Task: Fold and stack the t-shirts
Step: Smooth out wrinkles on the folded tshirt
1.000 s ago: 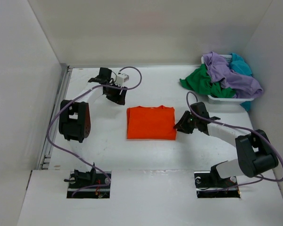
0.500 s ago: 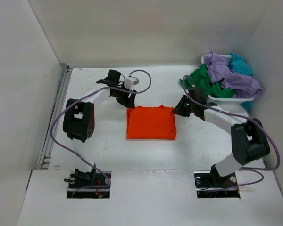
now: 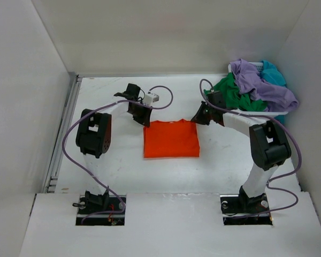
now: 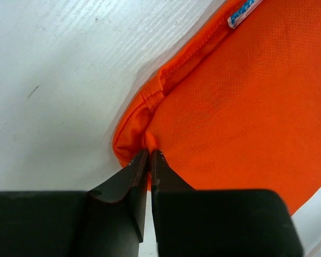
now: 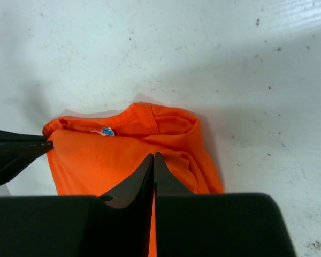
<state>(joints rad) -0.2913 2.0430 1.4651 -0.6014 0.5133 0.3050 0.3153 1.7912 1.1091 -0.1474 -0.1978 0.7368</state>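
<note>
Now that both arms have swung in from the sides, you have the left gripper (image 4: 150, 155) pinched shut on the far-left corner of the orange t-shirt (image 3: 171, 139). The right gripper (image 5: 153, 158) is clamped on its far-right corner, by the collar. Shirt lies part-folded, mid-table. Likely next: another fold toward you. Purple t-shirt (image 3: 259, 83) and green t-shirt (image 3: 230, 93) still heaped in the basket (image 3: 257, 113).
</note>
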